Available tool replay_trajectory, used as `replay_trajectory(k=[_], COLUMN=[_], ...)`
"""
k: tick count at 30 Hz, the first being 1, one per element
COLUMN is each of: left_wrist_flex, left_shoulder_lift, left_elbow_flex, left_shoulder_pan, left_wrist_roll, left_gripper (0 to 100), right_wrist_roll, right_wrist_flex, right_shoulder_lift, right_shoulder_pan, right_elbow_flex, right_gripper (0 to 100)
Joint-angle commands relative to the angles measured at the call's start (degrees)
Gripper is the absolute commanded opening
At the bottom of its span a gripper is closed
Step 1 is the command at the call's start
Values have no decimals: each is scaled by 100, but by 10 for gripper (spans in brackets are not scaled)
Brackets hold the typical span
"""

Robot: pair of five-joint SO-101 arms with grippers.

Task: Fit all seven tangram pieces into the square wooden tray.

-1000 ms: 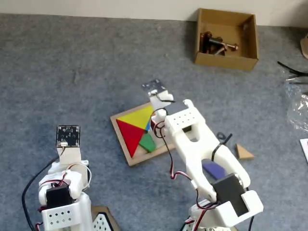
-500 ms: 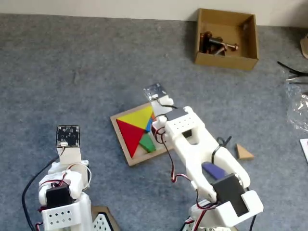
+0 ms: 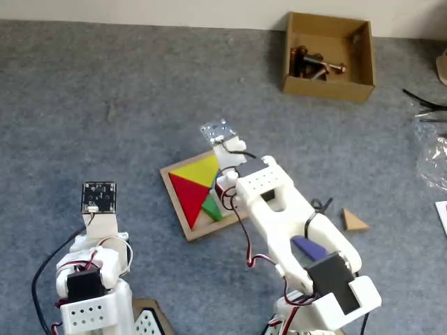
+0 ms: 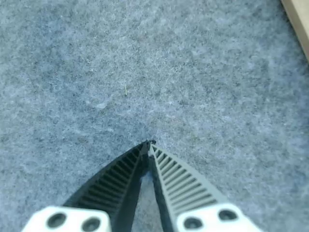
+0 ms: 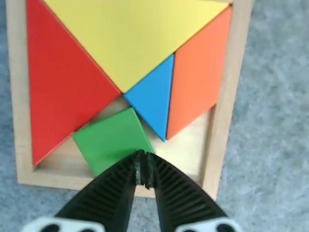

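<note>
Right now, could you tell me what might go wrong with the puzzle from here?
1. The green square lies skewed beside the blue triangle; the shut right claw at its edge might jam it or dislodge neighbours.
2. The purple piece lies partly under that arm, so the arm may drag it.

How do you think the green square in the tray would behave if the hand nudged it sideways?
The green square looks flat and stiff, so it would probably slide, not roll or tip. It sits crooked with bare tray floor beside it, so an off-centre push may spin it. The red triangle next to it should stop it.
</note>
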Motion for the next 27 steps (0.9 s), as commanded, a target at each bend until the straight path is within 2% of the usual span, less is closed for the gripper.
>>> replay_trajectory(k=[1,10,12,19,27], left_wrist_flex=[26,26,26,26,26], left_shoulder_lift=[-31,-31,-31,-31,-31], left_elbow_flex=[110,110,110,110,110], left_shoulder_pan=[-75,-75,-75,-75,-75], left_wrist_roll=[53,53,53,53,53], left_gripper=[5,5,5,5,5], right_wrist_roll=[0,-44,-44,-44,-44], right_wrist_flex=[-119,778,778,655,514], right_shoulder_lift=[-75,-1182,-1323,-752,-277], right_shoulder_pan=[-57,-84,-286,-787,-796], right_elbow_flex=[-84,-48,-31,207,171], right_gripper=[4,4,4,4,4])
